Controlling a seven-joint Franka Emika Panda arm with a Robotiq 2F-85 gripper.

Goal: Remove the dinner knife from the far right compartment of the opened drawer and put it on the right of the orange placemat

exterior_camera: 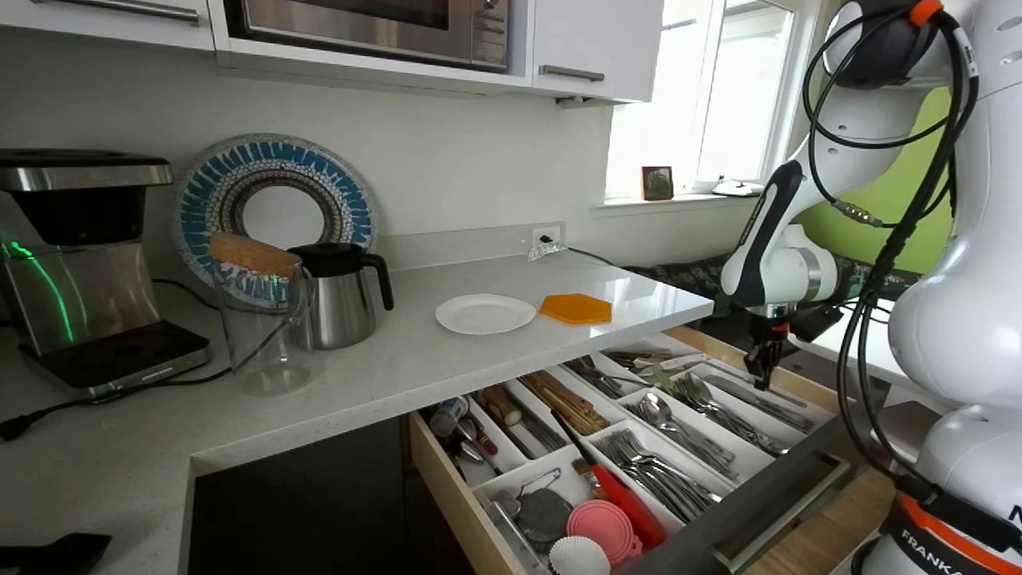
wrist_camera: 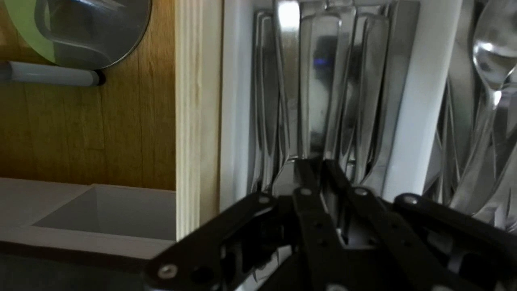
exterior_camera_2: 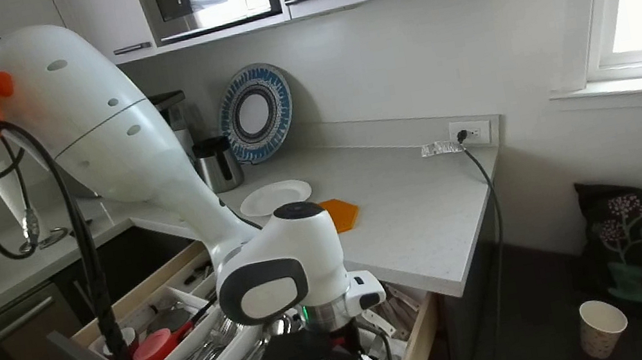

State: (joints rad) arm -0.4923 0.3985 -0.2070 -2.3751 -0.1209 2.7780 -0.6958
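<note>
"How's the gripper (wrist_camera: pixel 319 163)?"
"Nearly closed, right at the knives (wrist_camera: pixel 321 81) in the far right compartment (wrist_camera: pixel 234 101); can't tell whether it holds one."
"Grasping step, then?"
"Probably. Next: grip firmly, lift clear, head right of the orange placemat (exterior_camera: pixel 576 308)."

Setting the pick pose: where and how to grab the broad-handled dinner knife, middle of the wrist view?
Probably mid-handle on the dinner knife, with the hand brought from above to close across the long edges. The handle lies lengthwise, broad face up; neighbouring cutlery and walls of the far right compartment leave little side room.
</note>
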